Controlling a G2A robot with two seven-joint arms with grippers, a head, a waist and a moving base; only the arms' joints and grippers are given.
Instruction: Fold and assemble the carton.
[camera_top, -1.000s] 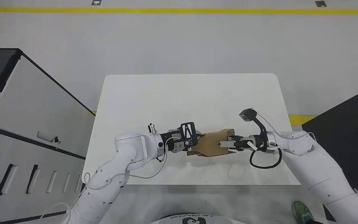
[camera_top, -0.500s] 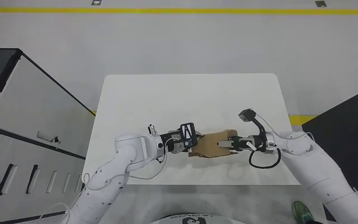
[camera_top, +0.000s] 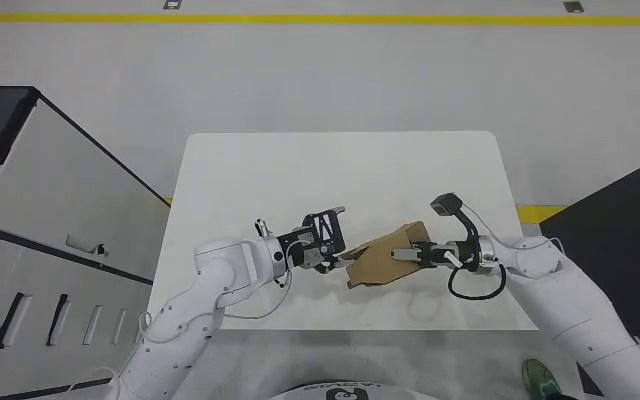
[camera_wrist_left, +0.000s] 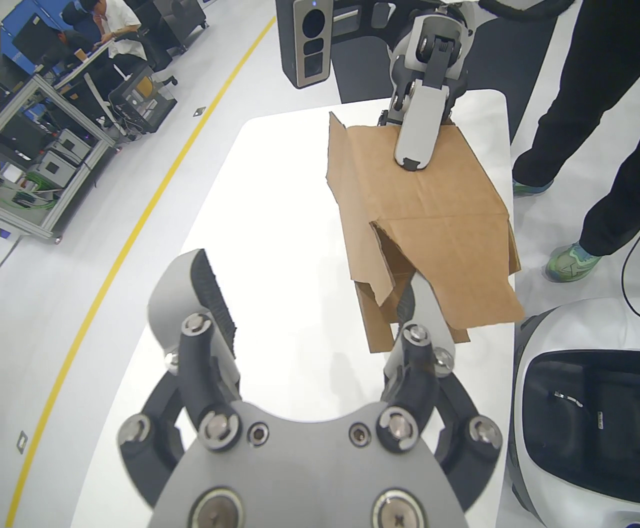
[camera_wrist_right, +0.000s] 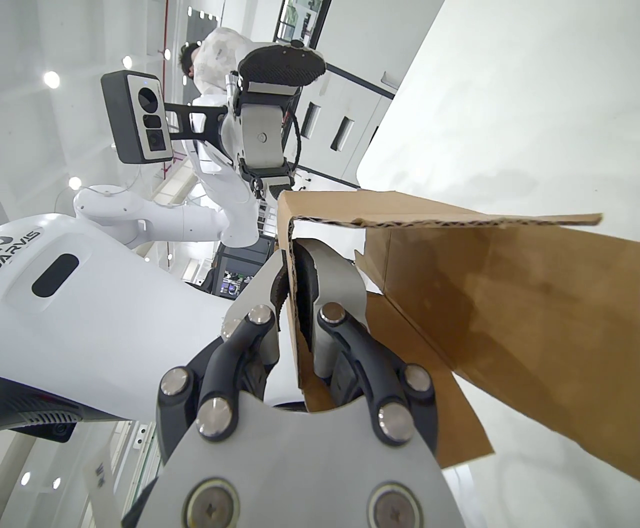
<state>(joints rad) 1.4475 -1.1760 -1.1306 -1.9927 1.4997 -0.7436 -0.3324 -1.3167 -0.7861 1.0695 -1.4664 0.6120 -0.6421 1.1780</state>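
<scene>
Pale grey floor crossed by a yellow line surrounds a white, round-cornered table (camera_top: 300, 170), whose robot-side edge runs well clear of the partly folded brown corrugated cardboard carton (camera_top: 385, 262) that sits over it. The carton lies between the two arms, skewed to that edge, one end open with loose flaps hanging around the mouth.

At the carton's right end, the right gripper (camera_top: 405, 254) is pinched tight on a single cardboard wall, one finger pressed to the outer face (camera_wrist_left: 415, 145) and the other inside the box, as its wrist view (camera_wrist_right: 295, 260) shows.

At the carton's open left end, the left gripper (camera_wrist_left: 307, 280) stands spread wide and grips nothing. One finger (camera_wrist_left: 422, 310) pokes into the mouth beneath a drooping flap, while the other finger (camera_wrist_left: 200, 285) hangs over bare tabletop well apart from the carton.

That flap hides the tip of the inserted finger, and the deeper inside of the carton (camera_wrist_right: 500, 310) is in shadow. Whether the carton's underside rests flat on the table cannot be told.
</scene>
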